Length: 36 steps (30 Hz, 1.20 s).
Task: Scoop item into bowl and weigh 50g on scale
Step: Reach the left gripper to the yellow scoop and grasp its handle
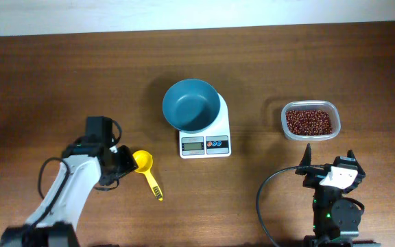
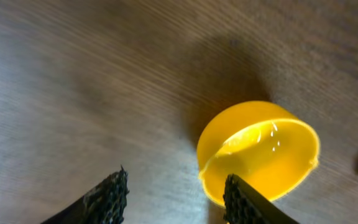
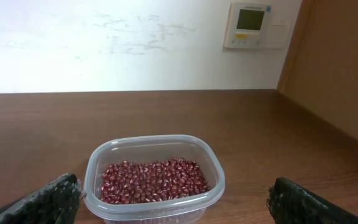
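The teal-blue bowl [image 1: 191, 104] stands empty on the white scale [image 1: 205, 139] at the table's middle. The red-brown beans [image 1: 308, 121] fill a clear plastic container [image 1: 310, 108] to the right; the right wrist view shows the beans [image 3: 153, 180] straight ahead. A yellow scoop [image 1: 146, 169] lies left of the scale. My left gripper [image 1: 126, 161] is open beside the scoop's cup [image 2: 258, 149], with one finger at the cup's near rim [image 2: 176, 198]. My right gripper [image 1: 329, 159] is open and empty, just in front of the container [image 3: 176, 202].
The wooden table's far edge meets a white wall [image 3: 104, 43]. A wooden panel [image 3: 340, 62] stands at the right. Cables trail from both arms near the front edge.
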Each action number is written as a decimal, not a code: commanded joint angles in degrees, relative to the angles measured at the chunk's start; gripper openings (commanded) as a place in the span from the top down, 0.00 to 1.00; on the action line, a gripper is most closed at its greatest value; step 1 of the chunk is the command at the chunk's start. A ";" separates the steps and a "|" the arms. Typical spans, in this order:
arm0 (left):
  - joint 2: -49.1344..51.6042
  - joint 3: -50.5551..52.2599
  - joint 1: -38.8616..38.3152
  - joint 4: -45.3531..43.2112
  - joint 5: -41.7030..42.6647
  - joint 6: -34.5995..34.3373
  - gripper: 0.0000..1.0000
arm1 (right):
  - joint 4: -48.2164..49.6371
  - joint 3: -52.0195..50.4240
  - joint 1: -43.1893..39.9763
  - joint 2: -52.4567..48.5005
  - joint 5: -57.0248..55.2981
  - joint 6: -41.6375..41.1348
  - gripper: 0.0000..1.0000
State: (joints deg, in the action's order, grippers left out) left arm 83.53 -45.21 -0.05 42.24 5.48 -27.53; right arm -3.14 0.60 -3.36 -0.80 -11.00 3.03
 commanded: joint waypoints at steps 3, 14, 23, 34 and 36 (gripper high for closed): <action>3.89 0.35 -5.22 -3.02 -1.03 -0.31 0.38 | -0.52 -0.28 -0.37 0.55 0.28 -0.04 0.01; 3.89 0.35 -5.81 -4.59 -6.40 -2.91 0.46 | -0.50 -0.28 -0.37 0.55 0.28 -0.04 0.01; 3.91 1.42 -5.81 -7.78 -6.38 -5.03 0.52 | -0.50 -0.28 -0.37 0.55 0.28 -0.04 0.01; 3.91 5.07 -5.81 -11.43 -5.68 -6.38 0.91 | -0.52 -0.28 -0.37 0.55 0.28 -0.04 0.01; 3.89 5.05 -5.81 -11.80 -5.68 -6.38 1.00 | -0.52 -0.28 -0.37 0.55 0.28 -0.04 0.01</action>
State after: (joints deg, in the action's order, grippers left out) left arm 87.11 -40.34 -5.78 30.81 -0.01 -33.85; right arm -3.16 0.60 -3.36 -0.80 -11.00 3.03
